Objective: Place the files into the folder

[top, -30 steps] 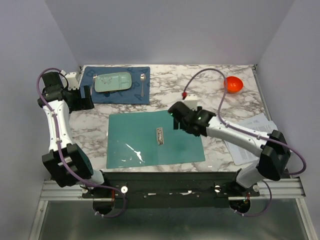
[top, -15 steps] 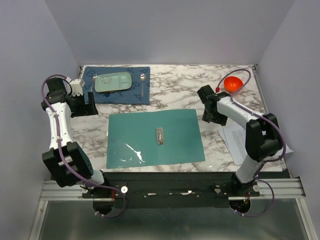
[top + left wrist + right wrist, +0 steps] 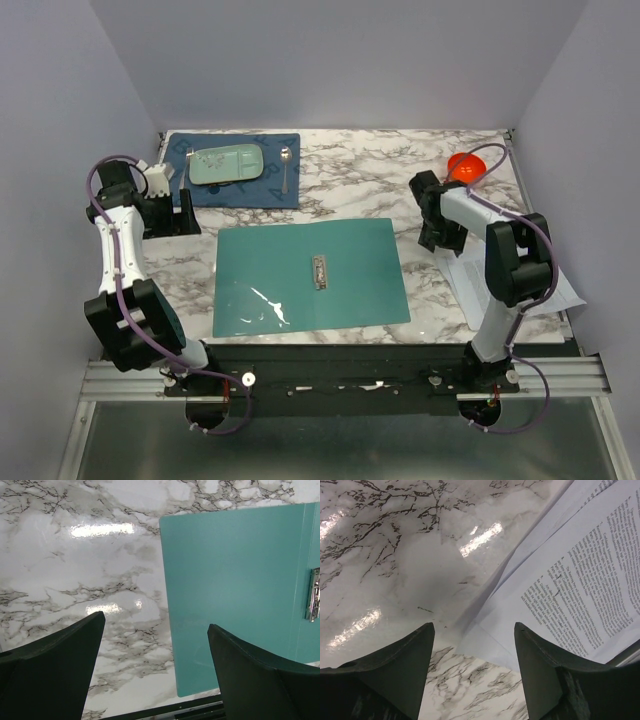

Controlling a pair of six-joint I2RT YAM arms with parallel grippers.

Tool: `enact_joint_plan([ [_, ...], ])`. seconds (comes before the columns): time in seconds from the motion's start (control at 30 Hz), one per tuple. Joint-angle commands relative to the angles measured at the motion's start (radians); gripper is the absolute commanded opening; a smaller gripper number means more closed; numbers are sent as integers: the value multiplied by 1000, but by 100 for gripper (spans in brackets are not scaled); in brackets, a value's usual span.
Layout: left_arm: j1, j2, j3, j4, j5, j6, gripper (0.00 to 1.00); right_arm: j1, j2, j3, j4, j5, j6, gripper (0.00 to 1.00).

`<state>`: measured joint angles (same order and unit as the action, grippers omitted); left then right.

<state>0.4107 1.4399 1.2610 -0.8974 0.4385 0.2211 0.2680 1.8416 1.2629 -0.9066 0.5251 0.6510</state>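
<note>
Teal-green folder (image 3: 310, 278) lies open and flat on the marble counter (image 3: 400, 160) near its front edge, with a small metal clip (image 3: 319, 271) at its middle. To its right and apart from it, the white printed files (image 3: 460, 278) lie partly under the right arm. The right gripper (image 3: 435, 235) hangs over their left edge — jaws spread wide, holding nothing. The left gripper (image 3: 180, 210), beyond the folder's far left corner, also has wide, empty jaws. Farthest back — a dark blue placemat (image 3: 240, 190) carrying a pale green tray (image 3: 227, 165) and a spoon (image 3: 286, 170).
</note>
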Motion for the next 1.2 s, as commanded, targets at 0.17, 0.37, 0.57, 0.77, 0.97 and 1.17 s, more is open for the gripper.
enact_joint_plan([
  [0.17, 4, 11, -18, 20, 22, 21, 99, -9, 24, -22, 20, -39, -36, 65],
  [0.37, 4, 14, -14, 26, 16, 18, 99, -9, 11, -36, 23, -48, -51, 56],
  [0.57, 2, 7, -12, 29, 9, 17, 99, -10, 2, -48, 26, -62, -65, 52],
  [0.77, 4, 4, -8, 34, 5, 12, 99, -9, -7, -68, 41, -89, -76, 37],
  [0.97, 2, 7, -9, 38, -3, 11, 99, -9, -21, -76, 48, -111, -79, 28],
  [1.17, 2, 4, -9, 40, -3, 9, 99, -9, -38, -77, 49, -123, -82, 3],
])
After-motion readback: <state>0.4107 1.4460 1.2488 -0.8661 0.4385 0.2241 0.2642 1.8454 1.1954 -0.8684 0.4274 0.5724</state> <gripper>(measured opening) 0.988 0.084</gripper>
